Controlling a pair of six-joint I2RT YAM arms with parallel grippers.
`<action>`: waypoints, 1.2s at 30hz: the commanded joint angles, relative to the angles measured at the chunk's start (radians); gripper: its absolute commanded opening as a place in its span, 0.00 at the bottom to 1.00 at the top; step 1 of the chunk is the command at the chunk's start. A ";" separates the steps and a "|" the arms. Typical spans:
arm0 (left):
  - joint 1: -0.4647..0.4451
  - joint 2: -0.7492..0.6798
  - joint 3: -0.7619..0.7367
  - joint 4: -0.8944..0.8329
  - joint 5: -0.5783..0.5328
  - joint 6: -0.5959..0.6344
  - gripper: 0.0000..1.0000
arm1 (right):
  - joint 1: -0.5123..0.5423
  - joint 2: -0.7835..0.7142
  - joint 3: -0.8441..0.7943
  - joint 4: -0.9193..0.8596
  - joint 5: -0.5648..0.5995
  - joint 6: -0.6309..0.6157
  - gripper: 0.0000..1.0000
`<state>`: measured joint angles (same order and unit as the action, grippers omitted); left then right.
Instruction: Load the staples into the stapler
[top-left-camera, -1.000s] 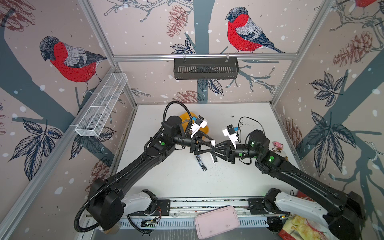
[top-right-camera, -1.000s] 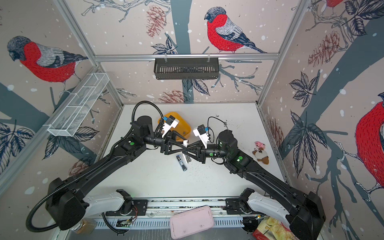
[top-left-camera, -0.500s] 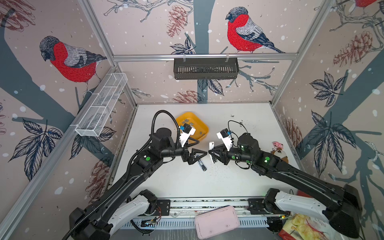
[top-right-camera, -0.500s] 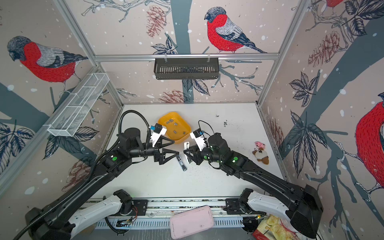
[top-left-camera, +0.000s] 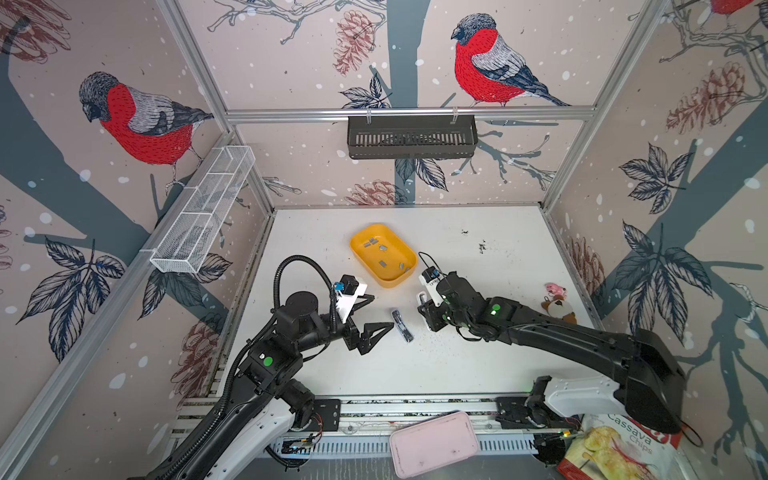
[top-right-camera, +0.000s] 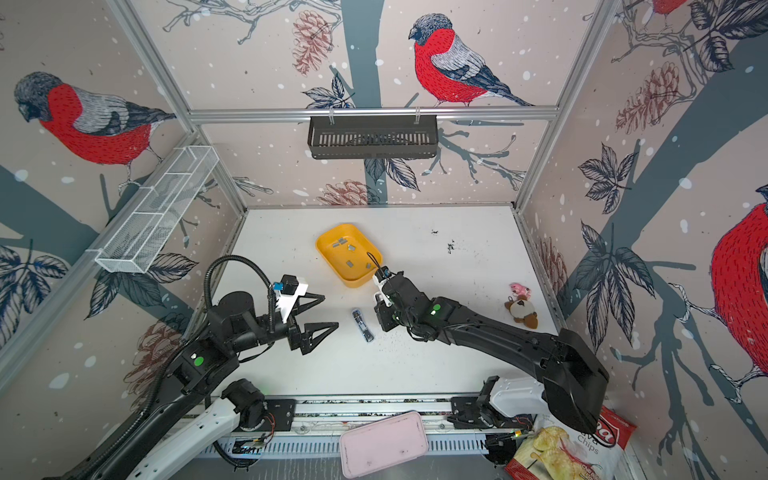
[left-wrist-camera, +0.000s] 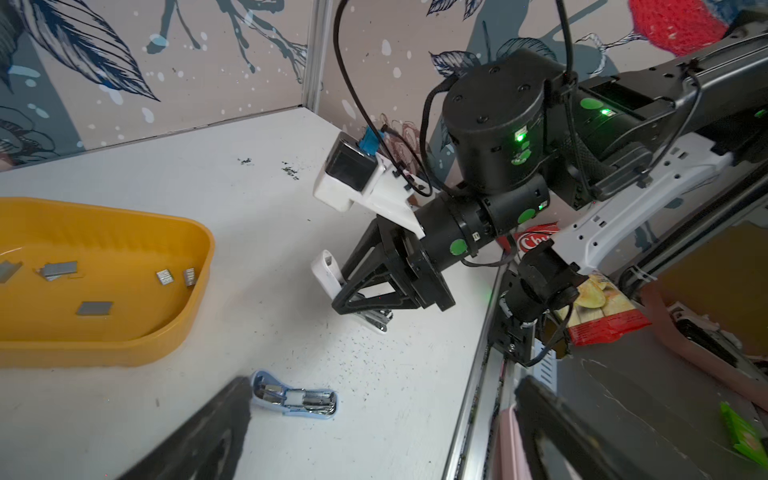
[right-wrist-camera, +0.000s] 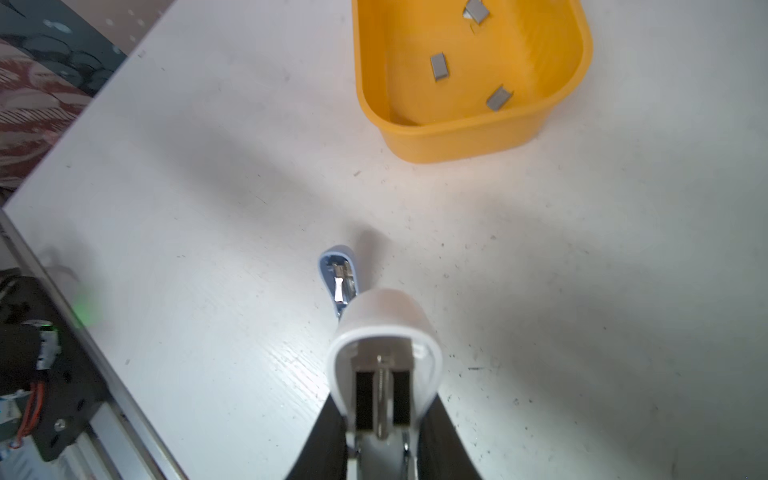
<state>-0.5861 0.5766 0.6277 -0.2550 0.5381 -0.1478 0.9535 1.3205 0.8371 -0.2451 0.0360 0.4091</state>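
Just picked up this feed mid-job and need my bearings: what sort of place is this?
Probably a robot data-collection cell, not an office: aluminium frame with bird-print wall panels, two arms mounted on a rail beside the white table, and a yellow tray of staples laid out as props.

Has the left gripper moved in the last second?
Yes. In both top views the left gripper has drawn back leftward: its tips now sit left of the blue stapler, where before they reached past it.
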 joint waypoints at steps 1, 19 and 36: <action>0.000 -0.002 -0.004 0.017 -0.033 0.034 0.98 | 0.005 0.030 -0.011 -0.007 0.076 0.016 0.11; 0.000 0.049 -0.006 0.031 0.023 0.035 0.98 | -0.040 0.208 -0.051 0.030 0.109 0.025 0.11; 0.000 0.071 -0.007 0.031 0.028 0.034 0.98 | -0.079 0.245 -0.090 0.075 0.099 0.026 0.17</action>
<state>-0.5858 0.6479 0.6209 -0.2504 0.5507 -0.1234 0.8738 1.5608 0.7467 -0.1867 0.1333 0.4232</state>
